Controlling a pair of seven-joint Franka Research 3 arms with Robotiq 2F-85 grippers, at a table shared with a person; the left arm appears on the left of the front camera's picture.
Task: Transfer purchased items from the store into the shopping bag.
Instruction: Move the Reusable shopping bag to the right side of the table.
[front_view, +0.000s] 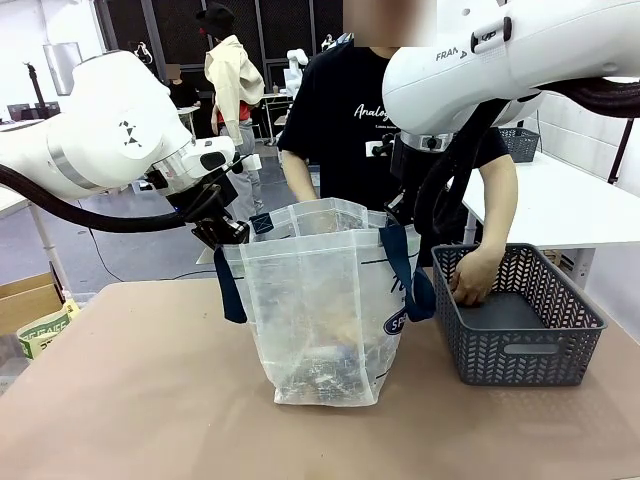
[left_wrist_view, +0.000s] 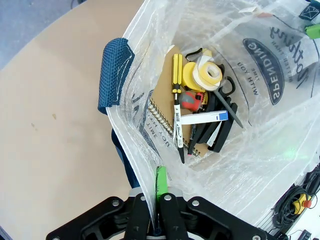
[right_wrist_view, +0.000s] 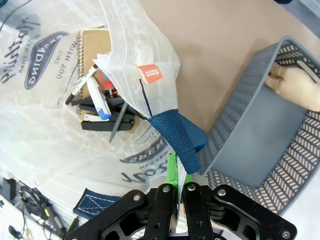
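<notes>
The shopping bag (front_view: 318, 300), translucent with navy straps, stands upright mid-table, held open from both sides. My left gripper (front_view: 230, 234) is shut on its left rim, the plastic pinched between the green pads (left_wrist_view: 160, 182). My right gripper (front_view: 401, 213) is shut on the right rim beside a navy strap (right_wrist_view: 174, 137). The purchased items (left_wrist_view: 197, 107) lie on the bag's bottom: a spiral notebook (left_wrist_view: 161, 117), yellow tape rolls, a yellow-handled tool, markers, a red tape measure and black pieces. They also show in the right wrist view (right_wrist_view: 100, 102).
A dark grey lattice basket (front_view: 520, 350) stands to the right of the bag, close to it. The person across the table has one hand (front_view: 472, 283) inside it, also seen at the basket's far wall (right_wrist_view: 296, 86). A cardboard box (front_view: 30, 300) sits beyond the table's left edge.
</notes>
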